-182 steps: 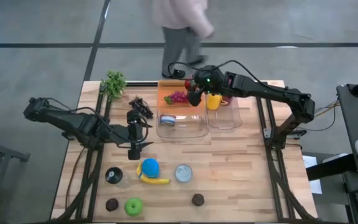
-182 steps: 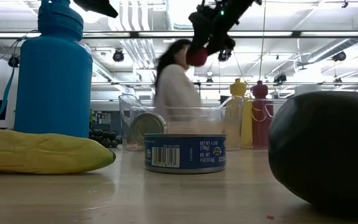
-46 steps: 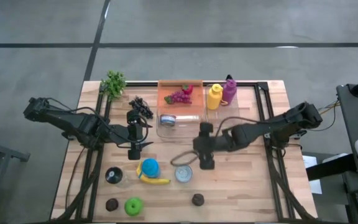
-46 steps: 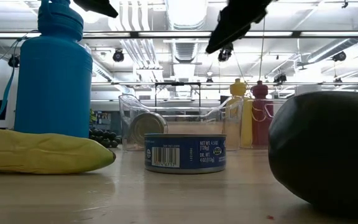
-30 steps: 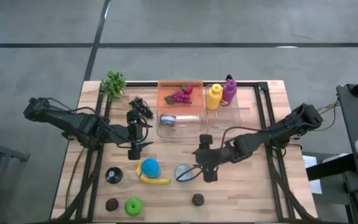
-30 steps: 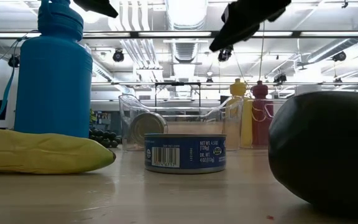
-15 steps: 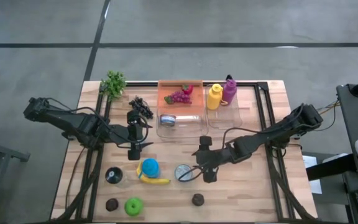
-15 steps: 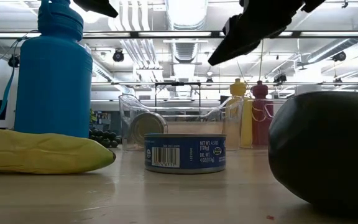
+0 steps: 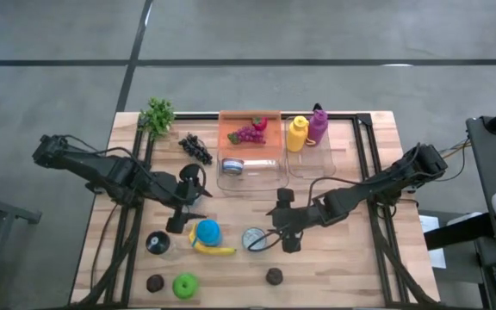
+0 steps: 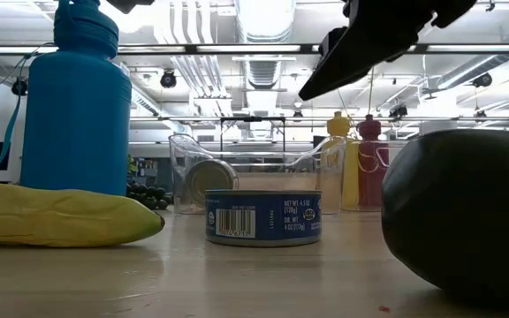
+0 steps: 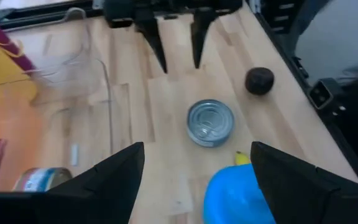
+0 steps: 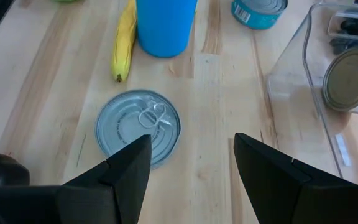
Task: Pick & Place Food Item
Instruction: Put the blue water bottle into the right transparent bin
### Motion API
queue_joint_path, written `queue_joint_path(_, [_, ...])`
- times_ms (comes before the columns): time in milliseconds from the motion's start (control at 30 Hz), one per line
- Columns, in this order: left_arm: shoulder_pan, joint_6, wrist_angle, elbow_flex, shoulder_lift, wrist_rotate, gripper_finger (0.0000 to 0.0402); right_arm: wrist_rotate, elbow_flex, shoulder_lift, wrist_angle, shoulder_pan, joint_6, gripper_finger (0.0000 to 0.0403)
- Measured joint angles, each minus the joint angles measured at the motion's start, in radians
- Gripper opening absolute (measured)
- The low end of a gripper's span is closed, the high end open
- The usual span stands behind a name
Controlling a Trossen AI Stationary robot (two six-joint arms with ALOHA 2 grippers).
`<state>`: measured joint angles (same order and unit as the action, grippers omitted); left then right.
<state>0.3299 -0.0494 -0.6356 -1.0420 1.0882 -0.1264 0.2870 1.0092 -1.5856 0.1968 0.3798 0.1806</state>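
Left claw (image 9: 177, 220) swung nearer blue bottle (image 9: 207, 231) — fingers apart; right claw (image 9: 269, 242) spread above tuna can (image 9: 254, 238).

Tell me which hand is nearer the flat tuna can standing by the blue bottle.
Right. The right hand hovers open just beside the tuna can, which shows right before its fingers in the right wrist view. The left hand is open farther off, beyond the blue bottle.

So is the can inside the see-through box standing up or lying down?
Lying down. The can in the box rests on its side, round end facing sideways, unlike the can on the table, whose pull-tab lid faces up.
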Motion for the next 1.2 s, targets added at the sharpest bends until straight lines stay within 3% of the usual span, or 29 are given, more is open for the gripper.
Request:
queue_joint_path(567, [0.091, 0.053, -0.017, 0.002, 0.015, 0.143, 0.0292, 0.0, 0.0, 0.0, -0.003, 0.0, 0.002, 0.0224])
queue_joint_path(933, [0.094, 0.097, -0.015, 0.001, 0.132, 0.147, 0.0285, 0.001, 0.0, 0.0, -0.02, 0.0, -0.013, 0.0224])
queue_joint_path(1200, [0.092, 0.129, -0.017, 0.001, 0.139, 0.146, 0.027, 0.001, 0.0, 0.0, -0.021, 0.0, -0.015, 0.0224])
